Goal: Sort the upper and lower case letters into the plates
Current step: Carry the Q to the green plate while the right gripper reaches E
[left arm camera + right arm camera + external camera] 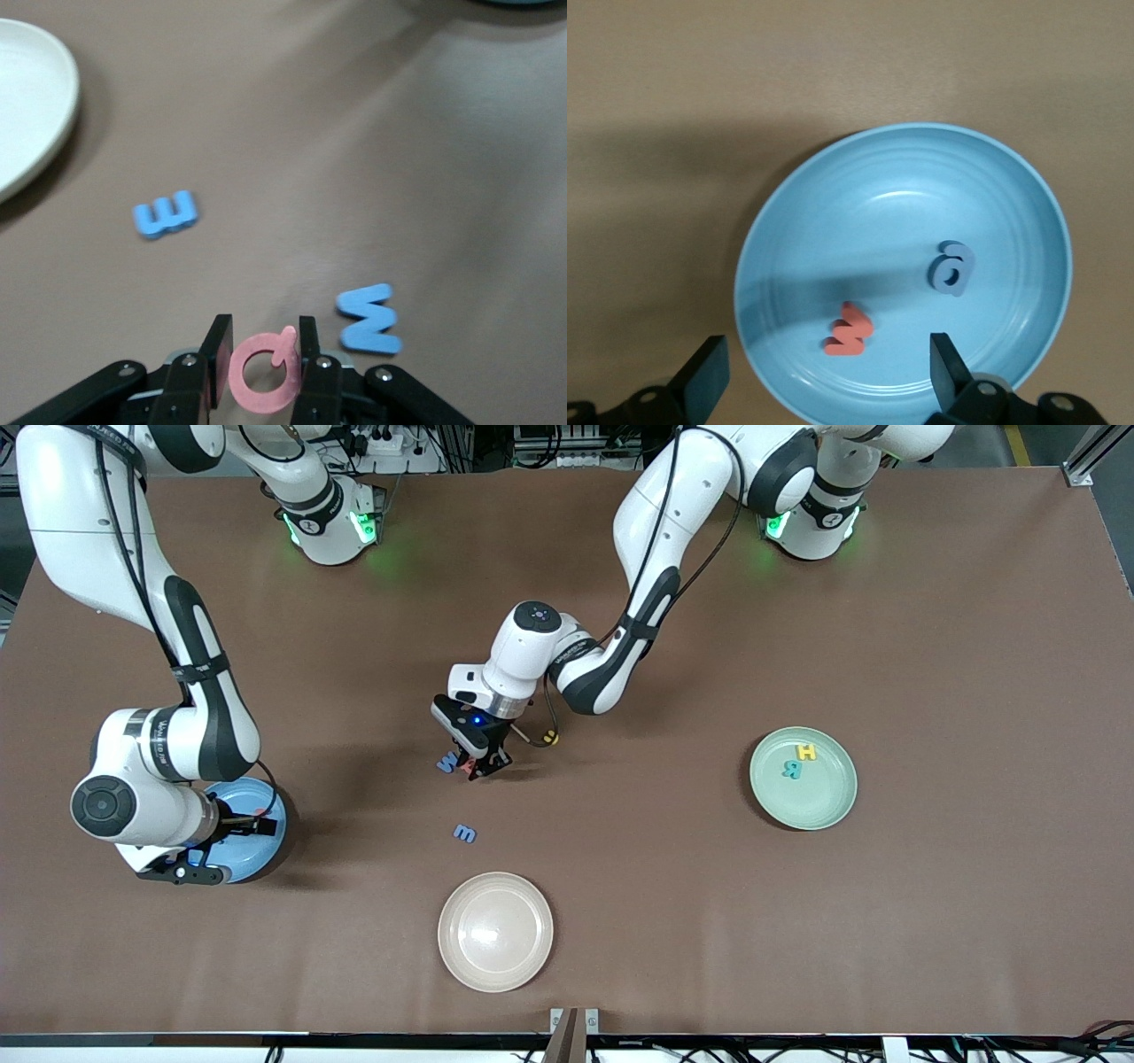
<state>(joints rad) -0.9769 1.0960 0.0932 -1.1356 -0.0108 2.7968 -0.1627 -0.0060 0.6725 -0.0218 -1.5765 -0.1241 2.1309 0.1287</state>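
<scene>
- Fingers of the left gripper point(261, 354) were clamped on a flat pink-red foam letter with a round loop point(263, 372), low over the middle of the brown table point(930, 646).
- A larger blue foam letter W point(369, 319) lay on the table just beside that gripper; in the front view it was partly hidden by the fingers.
- A smaller blue foam letter m point(464, 833) lay apart from it, nearer the front camera, between the gripper and the round cream-beige plate point(495, 931).
- The right gripper point(824, 376) hung with its fingers spread wide and holding nothing, over the round bright blue plate point(780, 257) at the right arm's end of the table.
- That plate held a small red foam letter, apparently a w point(849, 330), and a grey-blue foam letter a point(951, 267), lying apart.
- The round pale mint green plate point(819, 806), toward the left arm's end, carried a yellow foam letter H point(805, 752) and a teal foam letter R point(792, 769), close together.
</scene>
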